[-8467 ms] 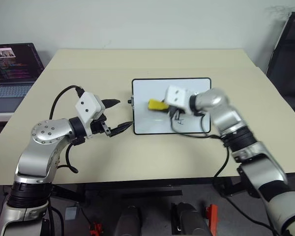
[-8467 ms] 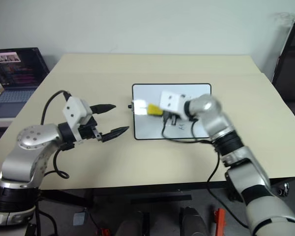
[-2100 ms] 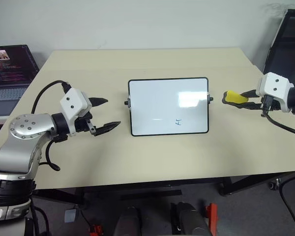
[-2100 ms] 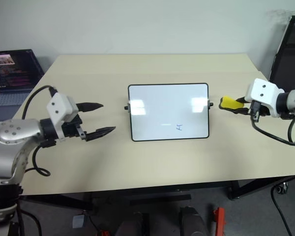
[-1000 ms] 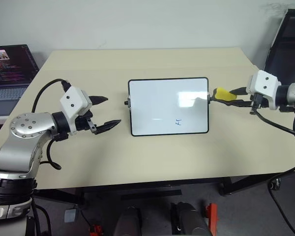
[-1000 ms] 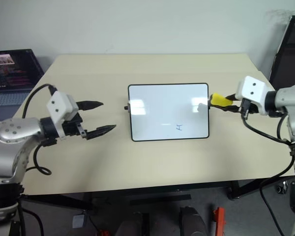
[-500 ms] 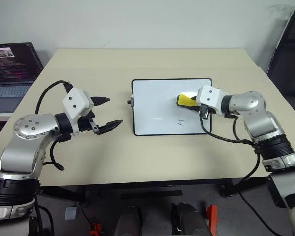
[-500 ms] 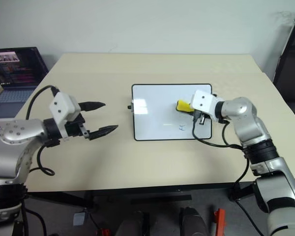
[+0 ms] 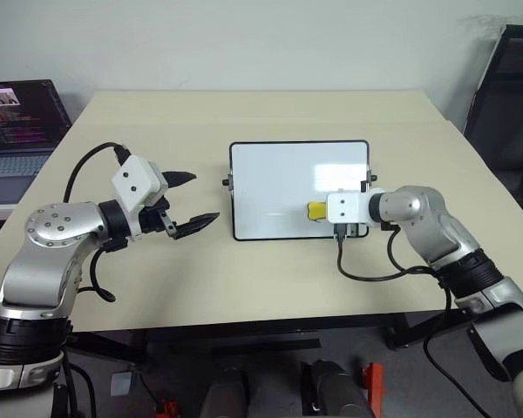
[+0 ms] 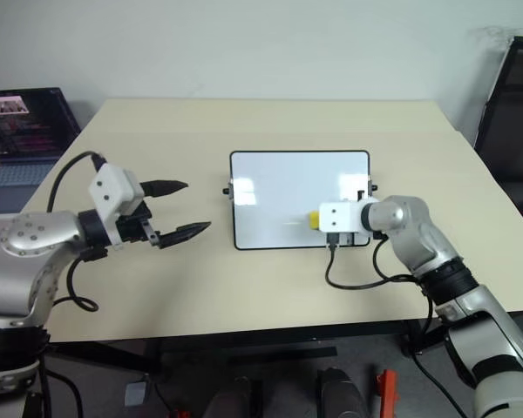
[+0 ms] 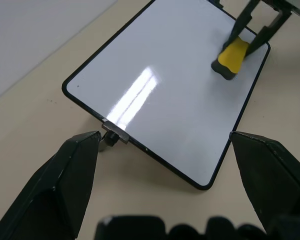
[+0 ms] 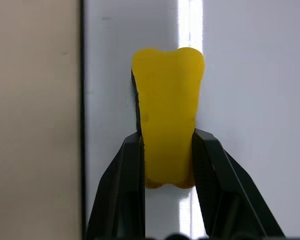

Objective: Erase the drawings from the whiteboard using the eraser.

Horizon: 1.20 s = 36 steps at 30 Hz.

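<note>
Right gripper [image 12: 167, 165] is clamped on the eraser [image 12: 167, 115], squeezing its narrow waist, and the eraser sits on the whiteboard [image 9: 279, 178] near the board's front-right corner, pressed down on or just above the surface; contact can't be confirmed. The eraser's long axis runs along the fingers, roughly parallel to the board's long front edge, pointing toward the board's left side. Right arm is plainly the working one. Left gripper [image 9: 192, 202] hangs off the board's left short side, jaws wide and empty, near the left knob [image 11: 110, 137] but apart from it.

No blue drawings can be made out on the board; likely under the eraser or the wrist block, so the wipe probably belongs right here.

The right wrist view gives the grip and the board's black frame just beside the eraser. The left wrist view shows the eraser's dark underside toward the board.
</note>
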Available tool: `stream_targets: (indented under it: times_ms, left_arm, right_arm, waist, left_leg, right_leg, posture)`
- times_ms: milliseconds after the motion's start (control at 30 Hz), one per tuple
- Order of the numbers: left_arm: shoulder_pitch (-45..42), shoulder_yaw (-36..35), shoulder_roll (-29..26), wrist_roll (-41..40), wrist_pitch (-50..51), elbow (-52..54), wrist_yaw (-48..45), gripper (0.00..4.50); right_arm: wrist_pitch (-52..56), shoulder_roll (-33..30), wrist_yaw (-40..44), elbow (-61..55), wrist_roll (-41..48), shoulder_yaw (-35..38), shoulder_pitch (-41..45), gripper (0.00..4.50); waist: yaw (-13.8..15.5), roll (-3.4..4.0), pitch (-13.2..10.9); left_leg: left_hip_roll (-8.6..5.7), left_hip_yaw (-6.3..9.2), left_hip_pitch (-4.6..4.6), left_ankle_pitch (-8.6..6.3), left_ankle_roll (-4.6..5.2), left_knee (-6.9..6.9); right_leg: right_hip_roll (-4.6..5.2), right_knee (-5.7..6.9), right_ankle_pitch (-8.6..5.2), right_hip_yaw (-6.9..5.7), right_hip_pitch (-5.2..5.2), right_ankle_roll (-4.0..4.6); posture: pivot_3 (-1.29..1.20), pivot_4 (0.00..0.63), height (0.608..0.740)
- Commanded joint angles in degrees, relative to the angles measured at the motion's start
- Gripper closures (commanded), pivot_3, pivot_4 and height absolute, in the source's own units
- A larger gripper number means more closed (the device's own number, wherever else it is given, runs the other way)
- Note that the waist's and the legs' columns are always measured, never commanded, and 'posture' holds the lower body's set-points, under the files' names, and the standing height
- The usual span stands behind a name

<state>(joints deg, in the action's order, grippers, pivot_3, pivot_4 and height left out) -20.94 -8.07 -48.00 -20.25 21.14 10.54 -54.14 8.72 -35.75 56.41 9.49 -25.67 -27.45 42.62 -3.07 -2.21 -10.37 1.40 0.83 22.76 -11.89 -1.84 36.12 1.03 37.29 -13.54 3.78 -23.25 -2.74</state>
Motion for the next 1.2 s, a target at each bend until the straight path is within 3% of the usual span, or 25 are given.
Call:
stream_targets:
  times_ms: [33, 300, 533, 600, 733, 900, 1033, 1200]
  left_arm:
    - [-1.1, -0.8, -0.1, -0.5, 0.0, 1.4, 0.6, 0.0]
    - [-2.5, -0.4, 0.4, -0.4, -0.2, 0.6, 0.3, 0.0]
    - [-3.6, -1.0, 1.5, -3.8, 2.2, 1.9, -0.7, 0.0]
    - [-4.1, -0.3, 2.4, -5.1, 3.2, 2.6, -0.9, 0.0]
    - [-8.1, 6.2, 8.7, -5.0, 3.0, 2.5, -0.6, 0.0]
    - [-13.2, 13.3, 16.4, -2.4, 0.0, -1.1, -0.8, 0.0]
    - [-17.2, 22.4, 23.1, 4.8, -5.4, -7.2, -0.7, 0.0]
    - [-18.7, 25.8, 27.8, 8.0, -7.0, -10.1, 0.5, 0.0]
  right_arm:
    - [3.6, -0.5, 1.8, -1.4, -3.5, -2.4, -2.7, 3.54]
    - [5.5, -1.2, 1.6, -1.6, -2.7, 0.8, -1.2, 3.54]
    - [19.5, -1.6, 10.7, -16.9, 25.9, 24.2, 0.8, 3.54]
    - [22.4, -2.6, 9.1, -15.6, 30.4, 30.5, 2.0, 3.54]
    - [24.3, -9.3, -0.5, -1.4, 29.7, 40.3, 1.8, 3.54]
    - [28.2, -13.4, -7.3, 9.0, 28.3, 40.8, -2.2, 3.54]
    - [36.2, -15.6, -9.7, 12.7, 25.3, 35.6, -8.4, 3.54]
    - [39.8, -16.0, -12.6, 16.5, 25.2, 34.5, -8.6, 3.54]
  waist:
    - [0.0, -0.05, 0.0]
    - [0.0, -0.06, 0.0]
    - [0.3, 0.01, 0.0]
    - [0.4, 0.01, 0.0]
    - [1.9, -0.02, 0.0]
    - [1.8, -0.03, 0.0]
    - [1.2, 0.06, 0.0]
    - [-0.4, 0.42, 0.0]
  left_leg:
    - [0.01, -0.01, -0.01, 0.01, -0.01, 0.01]
    - [0.05, -0.04, -0.04, 0.03, -0.02, 0.05]
    - [0.07, 0.05, 0.21, 0.02, -0.02, -0.04]
    - [0.07, 0.11, 0.24, 0.0, -0.01, -0.09]
    - [0.01, 0.13, 0.25, -0.03, -0.03, -0.09]
    - [-0.07, -0.03, 0.24, -0.03, -0.03, -0.07]
    - [-0.07, -0.02, 0.22, -0.03, -0.02, -0.11]
    - [-0.07, -0.21, 0.18, -0.03, -0.01, -0.1]
  right_leg:
    - [0.0, 0.0, 0.03, 0.0, 0.0, 0.03]
    - [-0.04, 0.0, 0.12, 0.0, 0.0, 0.11]
    - [-0.06, -0.06, 0.27, -0.06, -0.17, -0.22]
    - [-0.06, -0.13, 0.25, -0.13, -0.16, -0.18]
    - [-0.01, -0.32, 0.27, -0.19, -0.04, -0.14]
    - [0.04, -0.33, 0.2, 0.0, -0.04, 0.13]
    - [-0.01, -0.29, 0.33, 0.02, -0.05, -0.09]
    - [-0.05, -0.23, 0.21, 0.3, -0.14, -0.4]
  posture:
    - [0.0, 0.15, 0.74]
    - [0.0, 0.15, 0.74]
    - [0.0, 0.15, 0.74]
    - [0.0, 0.15, 0.74]
    - [0.0, 0.15, 0.74]
    - [0.0, 0.15, 0.74]
    - [0.0, 0.15, 0.74]
    - [0.0, 0.15, 0.74]
